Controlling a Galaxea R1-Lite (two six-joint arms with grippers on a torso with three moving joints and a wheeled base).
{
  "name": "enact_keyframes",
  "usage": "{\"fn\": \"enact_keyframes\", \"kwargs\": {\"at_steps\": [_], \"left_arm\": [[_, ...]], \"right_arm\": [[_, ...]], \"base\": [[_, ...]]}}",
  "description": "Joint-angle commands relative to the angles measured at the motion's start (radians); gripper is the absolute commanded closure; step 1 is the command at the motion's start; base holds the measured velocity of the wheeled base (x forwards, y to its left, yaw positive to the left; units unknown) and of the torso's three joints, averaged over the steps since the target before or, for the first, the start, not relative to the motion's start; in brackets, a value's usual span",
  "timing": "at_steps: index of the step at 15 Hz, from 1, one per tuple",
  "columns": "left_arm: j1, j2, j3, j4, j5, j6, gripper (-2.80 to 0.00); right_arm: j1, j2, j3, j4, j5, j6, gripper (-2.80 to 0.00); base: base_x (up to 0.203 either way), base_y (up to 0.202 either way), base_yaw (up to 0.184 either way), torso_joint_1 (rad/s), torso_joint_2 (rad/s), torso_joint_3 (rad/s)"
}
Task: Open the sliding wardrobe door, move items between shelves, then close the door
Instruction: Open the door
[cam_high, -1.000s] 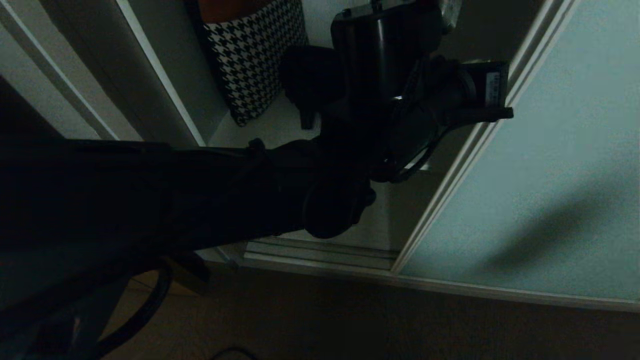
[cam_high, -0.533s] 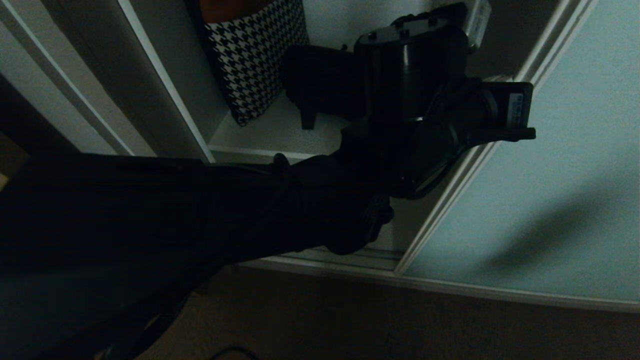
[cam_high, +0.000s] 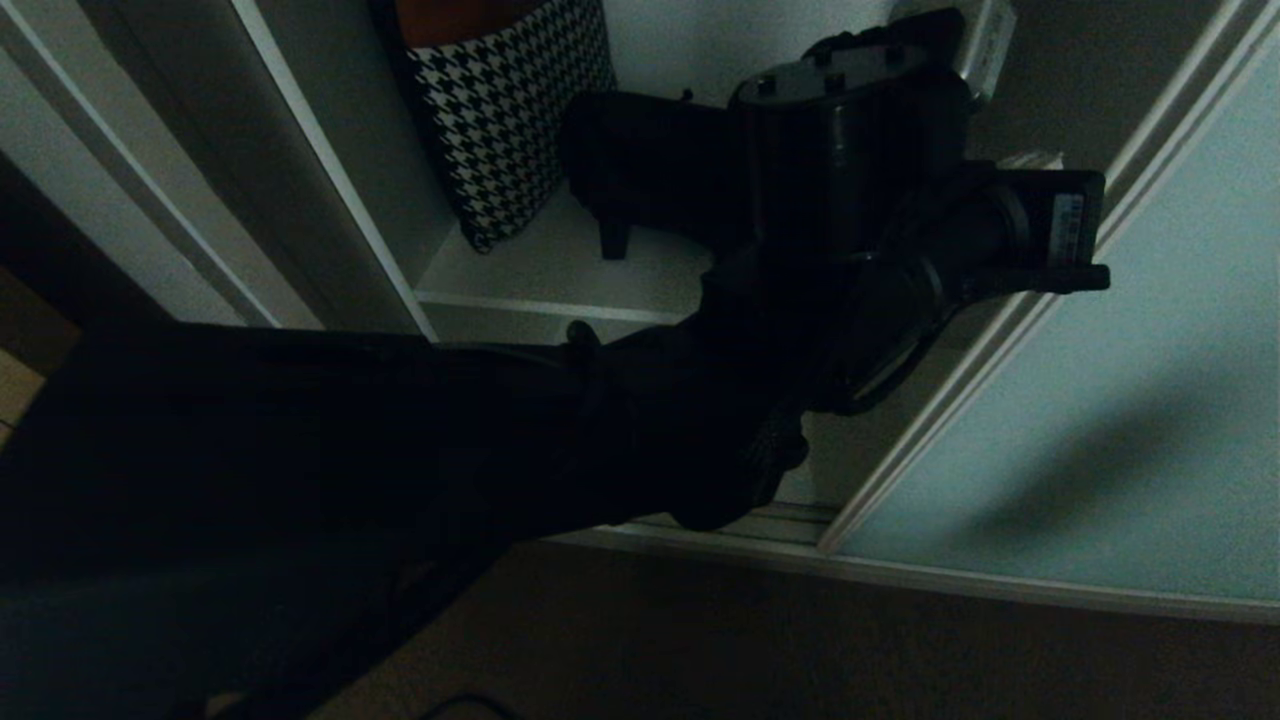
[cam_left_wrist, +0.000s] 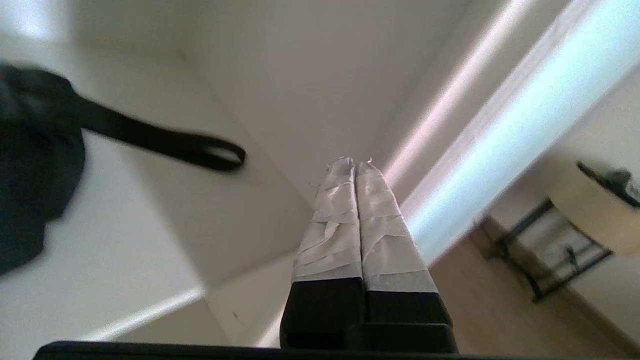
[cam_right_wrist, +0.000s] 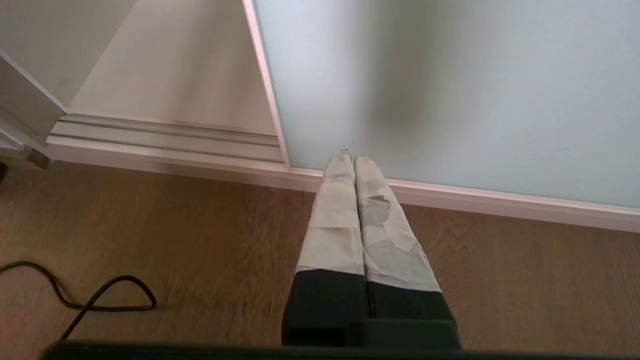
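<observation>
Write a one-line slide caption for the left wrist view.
Left pincer, shut and empty, inside the open wardrobe above a pale shelf, with the black bag and its strap loop lying off to one side.

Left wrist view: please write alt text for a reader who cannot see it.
The left gripper, its taped fingers pressed shut and empty, points into a white wardrobe corner above a pale shelf. A black fabric bag with a strap loop lies off to one side on the shelf.

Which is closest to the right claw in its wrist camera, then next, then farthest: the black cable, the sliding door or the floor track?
1. sliding door: just beyond the tips of the right claw.
2. floor track: beside the door, under the open gap.
3. black cable: far off on the wooden floor.
</observation>
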Motion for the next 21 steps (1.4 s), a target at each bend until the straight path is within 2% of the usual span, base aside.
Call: {"fn": "enact_keyframes", "kwargs": {"at_steps": [1, 5, 7, 9, 11, 13, 15, 18, 21], "left_arm": [[0.039, -0.053, 0.000, -0.005, 0.012, -0.006, 0.00], [0.144, -0.187, 0.012, 0.014, 0.110, -0.031, 0.00], [0.184, -0.275, 0.015, 0.080, 0.141, -0.025, 0.00], [0.263, -0.372, 0.019, 0.168, 0.185, 0.020, 0.00], [0.363, -0.458, 0.074, 0.197, 0.231, 0.052, 0.00], [0.456, -0.581, 0.244, 0.202, 0.251, 0.074, 0.00], [0.557, -0.745, 0.468, 0.200, 0.265, 0.096, 0.00], [0.670, -1.031, 0.817, 0.197, 0.282, 0.128, 0.00], [0.749, -1.299, 1.107, 0.198, 0.330, 0.154, 0.00]], "right_arm": [[0.001, 0.000, 0.000, -0.001, 0.000, 0.000, 0.00], [0.000, 0.000, 0.000, -0.001, 0.000, 0.000, 0.00], [0.000, 0.000, 0.000, -0.001, 0.000, 0.000, 0.00], [0.000, 0.000, 0.000, -0.001, 0.000, 0.000, 0.00], [0.000, 0.000, 0.000, -0.001, 0.000, 0.000, 0.00], [0.000, 0.000, 0.000, -0.001, 0.000, 0.000, 0.00], [0.001, 0.000, 0.000, -0.001, 0.000, 0.000, 0.00], [0.000, 0.000, 0.000, -0.001, 0.000, 0.000, 0.00], [0.001, 0.000, 0.000, -0.001, 0.000, 0.000, 0.00]], "base": [[0.000, 0.000, 0.000, 0.000, 0.00, 0.000], [0.000, 0.000, 0.000, 0.000, 0.00, 0.000], [0.000, 0.000, 0.000, 0.000, 0.00, 0.000], [0.000, 0.000, 0.000, 0.000, 0.00, 0.000], [0.000, 0.000, 0.000, 0.000, 0.00, 0.000], [0.000, 0.000, 0.000, 0.000, 0.00, 0.000], [0.000, 0.000, 0.000, 0.000, 0.00, 0.000], [0.000, 0.000, 0.000, 0.000, 0.00, 0.000], [0.000, 0.000, 0.000, 0.000, 0.00, 0.000]]}}
